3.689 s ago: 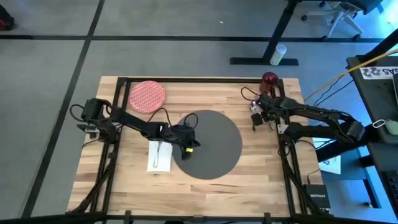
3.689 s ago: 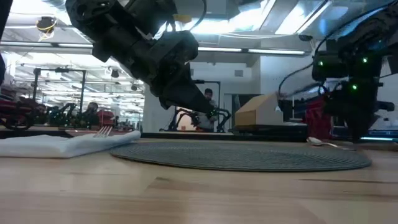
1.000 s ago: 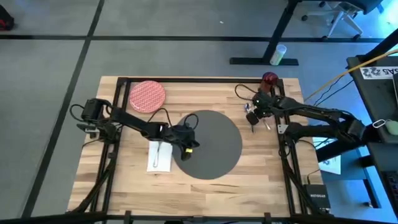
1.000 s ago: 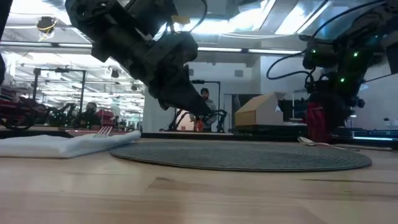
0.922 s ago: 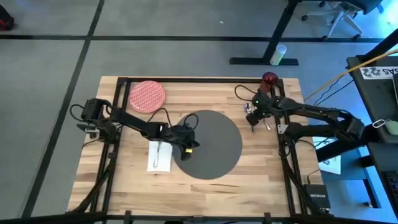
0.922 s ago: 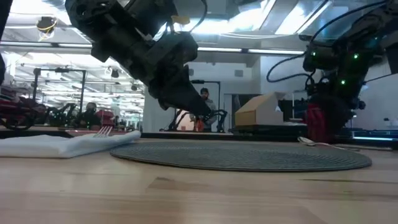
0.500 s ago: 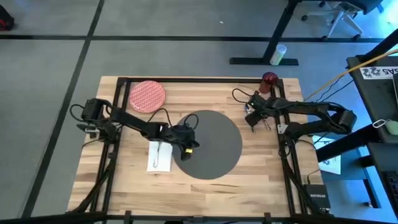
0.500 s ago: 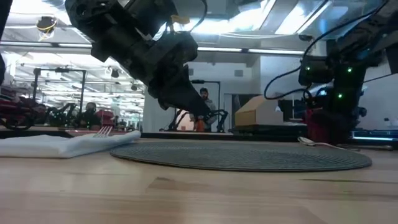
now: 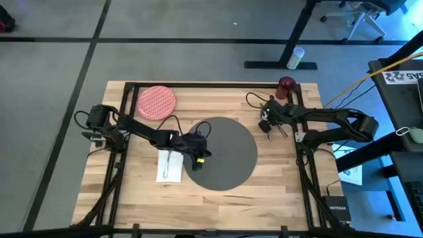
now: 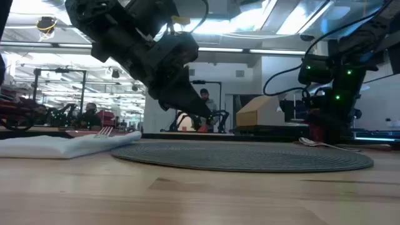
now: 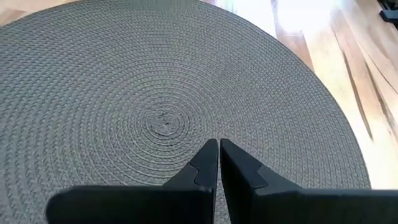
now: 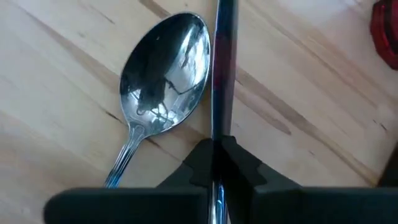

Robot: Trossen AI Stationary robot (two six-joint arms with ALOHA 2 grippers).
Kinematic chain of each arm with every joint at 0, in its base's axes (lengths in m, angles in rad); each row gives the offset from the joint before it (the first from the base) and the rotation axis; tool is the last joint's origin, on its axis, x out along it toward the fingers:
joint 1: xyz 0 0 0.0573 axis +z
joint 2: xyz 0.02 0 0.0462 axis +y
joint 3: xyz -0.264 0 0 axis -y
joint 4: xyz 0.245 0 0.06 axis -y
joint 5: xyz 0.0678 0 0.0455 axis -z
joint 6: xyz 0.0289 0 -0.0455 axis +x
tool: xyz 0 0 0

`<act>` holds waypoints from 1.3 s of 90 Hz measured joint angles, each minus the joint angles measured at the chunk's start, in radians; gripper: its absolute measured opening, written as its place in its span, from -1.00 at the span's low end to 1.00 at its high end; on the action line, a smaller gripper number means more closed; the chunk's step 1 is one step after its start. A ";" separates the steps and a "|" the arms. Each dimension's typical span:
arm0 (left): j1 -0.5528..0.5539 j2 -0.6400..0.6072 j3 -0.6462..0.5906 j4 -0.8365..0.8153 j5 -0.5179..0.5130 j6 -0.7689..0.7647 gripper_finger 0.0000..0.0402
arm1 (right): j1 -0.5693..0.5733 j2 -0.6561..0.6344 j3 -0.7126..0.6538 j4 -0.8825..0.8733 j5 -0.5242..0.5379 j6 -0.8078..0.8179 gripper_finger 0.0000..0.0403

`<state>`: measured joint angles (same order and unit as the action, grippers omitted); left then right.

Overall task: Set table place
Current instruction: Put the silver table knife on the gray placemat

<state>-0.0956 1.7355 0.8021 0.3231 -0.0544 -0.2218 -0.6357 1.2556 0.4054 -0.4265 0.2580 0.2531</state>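
Right gripper [image 12: 217,152] jaws clamped on knife [image 12: 222,62], spoon [image 12: 165,74] beside; left gripper [image 11: 217,155] jaws together over mat [image 11: 124,81]; napkin [image 9: 169,165] with fork left

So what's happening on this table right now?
A place setting is partly laid. The right gripper is shut on a knife, beside a spoon lying on the table right of the grey mat. The left gripper is shut and empty over the mat's left part. A fork lies on the napkin left of the mat. The red plate and cup sit at the far edge.
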 joint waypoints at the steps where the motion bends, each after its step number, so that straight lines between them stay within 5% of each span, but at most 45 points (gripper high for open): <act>1: 0.000 0.000 0.000 0.000 0.000 0.000 -1.00 | 0.000 -0.003 0.001 -0.001 -0.002 0.000 -0.99; 47: 0.000 0.000 0.000 0.002 0.000 0.002 -1.00 | 0.000 -0.241 0.083 -0.112 -0.106 -0.052 -0.99; 72: -0.002 0.000 0.000 0.002 0.000 0.016 -1.00 | 0.001 -0.447 0.084 -0.189 -0.309 -0.043 -1.00; 88: -0.002 0.000 0.000 0.002 0.000 0.017 -1.00 | 0.011 -0.563 0.085 -0.241 -0.445 0.035 -1.00; 117: -0.002 0.000 0.000 0.008 0.000 0.017 -1.00 | 0.206 -0.607 0.031 -0.125 -0.406 0.309 -1.00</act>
<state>-0.0975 1.7359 0.8021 0.3314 -0.0544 -0.2044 -0.4295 0.6486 0.4359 -0.5517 -0.1480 0.5623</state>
